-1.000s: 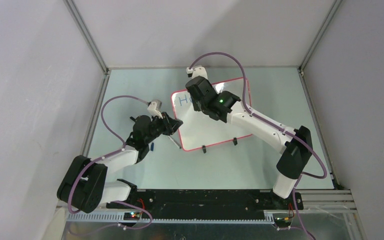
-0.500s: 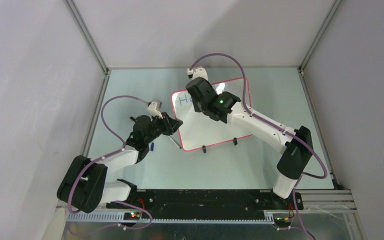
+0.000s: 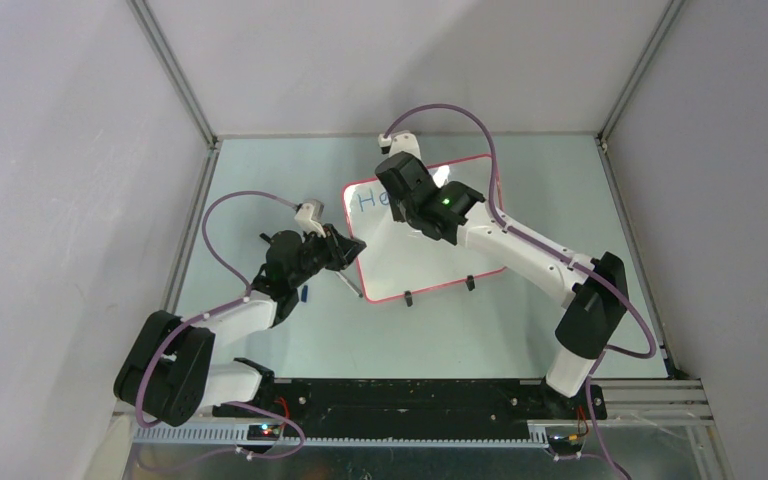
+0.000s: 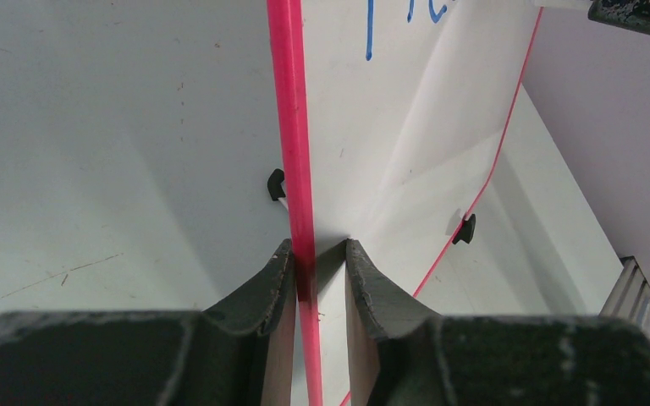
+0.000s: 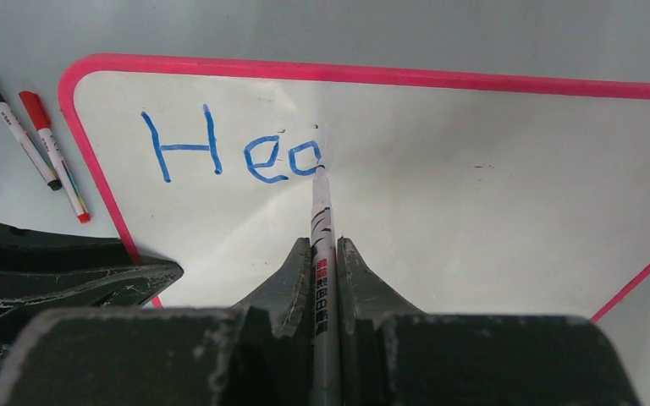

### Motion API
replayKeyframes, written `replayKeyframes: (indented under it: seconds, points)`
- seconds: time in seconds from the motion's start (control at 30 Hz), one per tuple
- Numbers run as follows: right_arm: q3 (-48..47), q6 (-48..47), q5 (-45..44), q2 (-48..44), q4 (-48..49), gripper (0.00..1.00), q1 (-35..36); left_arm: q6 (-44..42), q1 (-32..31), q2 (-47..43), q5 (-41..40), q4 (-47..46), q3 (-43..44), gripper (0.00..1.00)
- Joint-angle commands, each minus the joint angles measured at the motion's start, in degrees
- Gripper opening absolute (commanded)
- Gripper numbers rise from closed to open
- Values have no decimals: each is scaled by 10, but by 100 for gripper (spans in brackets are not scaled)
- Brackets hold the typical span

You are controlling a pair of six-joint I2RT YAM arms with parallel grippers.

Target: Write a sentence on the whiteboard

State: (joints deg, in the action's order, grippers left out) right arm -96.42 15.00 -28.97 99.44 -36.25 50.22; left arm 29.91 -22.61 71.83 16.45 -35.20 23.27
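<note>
Writing in hand: right gripper (image 5: pixel 323 245), jaws clamped on the marker (image 5: pixel 319 203), tip at the sentence (image 5: pixel 233 152) (seemingly "Hea") by the upper-left corner of the whiteboard (image 5: pixel 474 194); left gripper (image 4: pixel 317 254), jaws pinching its frame on the counter (image 3: pixel 280 170); next, steady letters rightward.

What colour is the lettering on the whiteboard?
The lettering is blue, clearest in the right wrist view.
</note>
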Motion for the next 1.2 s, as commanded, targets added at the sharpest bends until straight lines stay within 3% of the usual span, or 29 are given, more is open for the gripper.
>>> replayKeyframes:
  seconds: [0.0, 0.63, 1.17]
  points:
    - [-12, 5, -16, -17, 6, 0, -6, -34, -3, -9, -24, 11, 13, 9]
    - [-38, -2, -11, -3, 6, 0, -6, -33, -4, -8, -23, 10, 13, 8]
    - [-5, 9, -6, -17, 1, 0, -6, -35, -5, -9, -26, 13, 13, 9]
